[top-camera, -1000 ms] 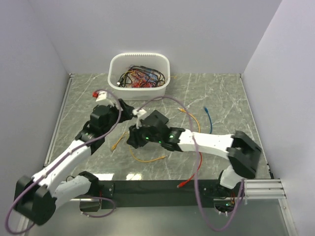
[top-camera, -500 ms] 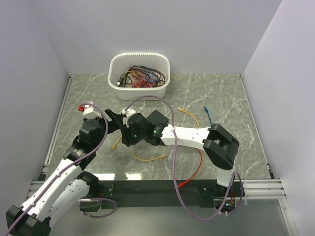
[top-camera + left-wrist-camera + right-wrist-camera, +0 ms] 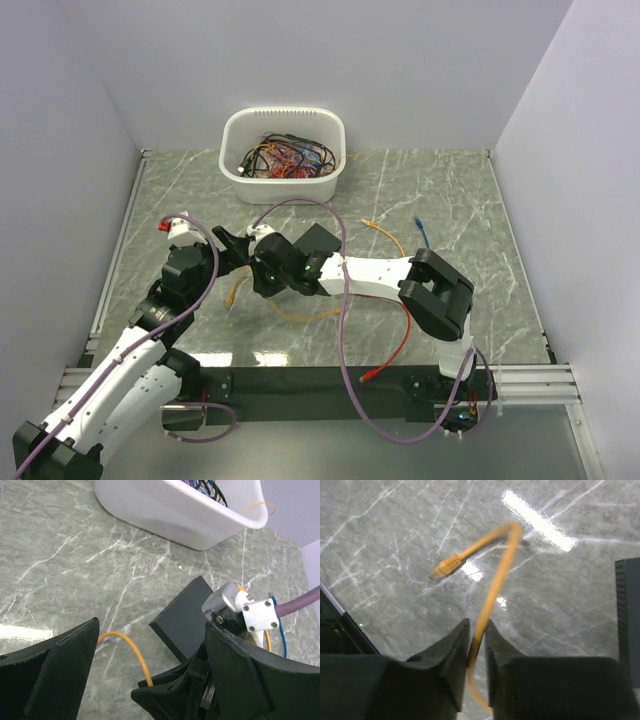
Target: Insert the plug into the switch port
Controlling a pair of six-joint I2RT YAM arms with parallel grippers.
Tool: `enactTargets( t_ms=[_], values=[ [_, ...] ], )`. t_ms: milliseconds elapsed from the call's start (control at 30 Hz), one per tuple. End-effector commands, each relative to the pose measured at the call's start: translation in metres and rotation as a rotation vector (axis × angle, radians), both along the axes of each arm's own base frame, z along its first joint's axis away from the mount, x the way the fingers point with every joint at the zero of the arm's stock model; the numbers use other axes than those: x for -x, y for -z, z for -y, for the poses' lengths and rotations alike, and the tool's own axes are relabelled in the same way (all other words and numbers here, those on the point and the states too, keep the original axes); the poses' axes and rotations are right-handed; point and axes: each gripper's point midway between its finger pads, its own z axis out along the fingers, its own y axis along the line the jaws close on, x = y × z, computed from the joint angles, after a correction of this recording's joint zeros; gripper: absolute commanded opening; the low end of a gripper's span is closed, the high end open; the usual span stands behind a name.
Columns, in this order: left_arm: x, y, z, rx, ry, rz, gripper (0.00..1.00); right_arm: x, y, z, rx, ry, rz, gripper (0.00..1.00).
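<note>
In the top view, the right side of the table is open marble, and a blue cable and an orange cable lie there. The centre is crowded. The left gripper and the right gripper stand close together just beside the black box, and a purple cable arches over them. The white tub blocks the upper middle. A yellow cable crosses the marble at the lower left of the box.
</note>
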Motion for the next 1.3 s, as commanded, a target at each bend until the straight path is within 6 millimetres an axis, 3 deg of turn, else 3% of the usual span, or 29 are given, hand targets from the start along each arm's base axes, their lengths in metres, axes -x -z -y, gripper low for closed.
enactTargets(
  t_ms=[0,100,267,467,633,767,867,1267],
  values=[
    [-0.002,-0.008,-0.002,0.026,-0.017,0.03,0.92,-0.006,-0.013,-0.003,-0.029,0.031,0.028,0.11],
    [-0.002,-0.003,-0.001,0.03,-0.015,0.019,0.91,-0.007,-0.024,0.004,-0.05,0.046,0.057,0.0],
    [0.002,0.005,0.004,0.059,0.005,0.01,0.9,-0.012,-0.053,0.025,-0.092,0.088,0.125,0.0],
    [0.014,-0.002,0.017,0.146,0.086,0.071,0.88,-0.01,-0.113,0.067,-0.187,0.169,0.213,0.0],
    [0.028,-0.019,0.034,0.197,0.219,0.189,0.78,-0.018,-0.143,0.095,-0.191,0.228,0.269,0.0],
    [0.037,-0.012,0.048,0.201,0.321,0.214,0.71,-0.018,-0.169,0.11,-0.23,0.245,0.305,0.0],
    [0.042,-0.014,0.057,0.21,0.382,0.244,0.71,-0.017,-0.178,0.115,-0.251,0.251,0.317,0.0],
    [0.036,0.001,0.07,0.21,0.439,0.224,0.62,-0.013,-0.181,0.119,-0.259,0.242,0.318,0.0]
  ],
)
